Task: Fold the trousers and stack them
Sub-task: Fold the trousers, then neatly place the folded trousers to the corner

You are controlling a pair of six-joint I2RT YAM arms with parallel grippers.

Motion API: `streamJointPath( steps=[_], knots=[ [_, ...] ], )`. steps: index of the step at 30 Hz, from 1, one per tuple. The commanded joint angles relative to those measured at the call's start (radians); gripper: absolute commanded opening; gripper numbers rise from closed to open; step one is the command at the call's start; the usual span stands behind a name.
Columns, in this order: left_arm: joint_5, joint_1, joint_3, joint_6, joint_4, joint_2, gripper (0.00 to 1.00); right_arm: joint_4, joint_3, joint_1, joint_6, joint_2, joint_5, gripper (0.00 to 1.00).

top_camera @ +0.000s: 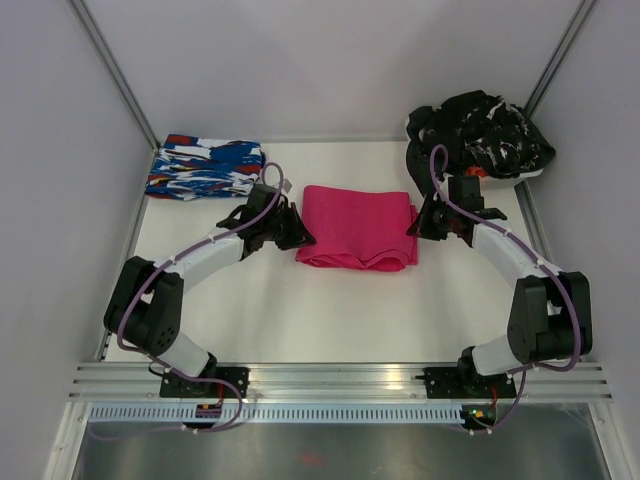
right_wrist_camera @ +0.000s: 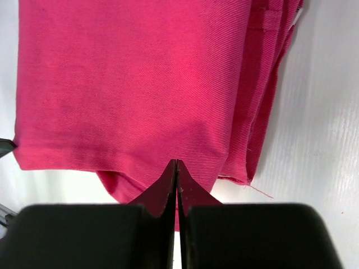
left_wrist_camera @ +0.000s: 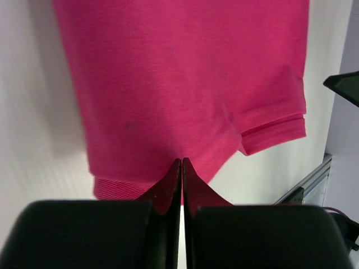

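The magenta-pink trousers (top_camera: 358, 228) lie folded into a flat rectangle in the middle of the white table (top_camera: 330, 310). My left gripper (top_camera: 297, 228) is at their left edge, jaws shut with no cloth showing between the tips. In the left wrist view its tips (left_wrist_camera: 182, 161) sit over the near edge of the trousers (left_wrist_camera: 185, 84). My right gripper (top_camera: 416, 226) is at their right edge, also shut with nothing between the tips. In the right wrist view its tips (right_wrist_camera: 176, 162) sit over the near edge of the trousers (right_wrist_camera: 140, 84).
A folded blue, white and red patterned garment (top_camera: 205, 167) lies at the back left. A heap of black clothes with white flecks (top_camera: 480, 135) sits at the back right, close behind the right arm. A metal rail (top_camera: 340, 378) runs along the near edge.
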Motion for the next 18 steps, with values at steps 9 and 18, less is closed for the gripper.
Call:
streamJointPath(
  steps=[9, 18],
  knots=[
    [-0.018, -0.147, -0.002, -0.022, 0.117, 0.141, 0.02, 0.075, 0.038, 0.064, 0.059, -0.022, -0.142, 0.04],
    [0.017, -0.151, -0.092, -0.074, 0.203, 0.205, 0.02, 0.114, -0.146, 0.078, 0.020, 0.050, -0.083, 0.00]
  ],
)
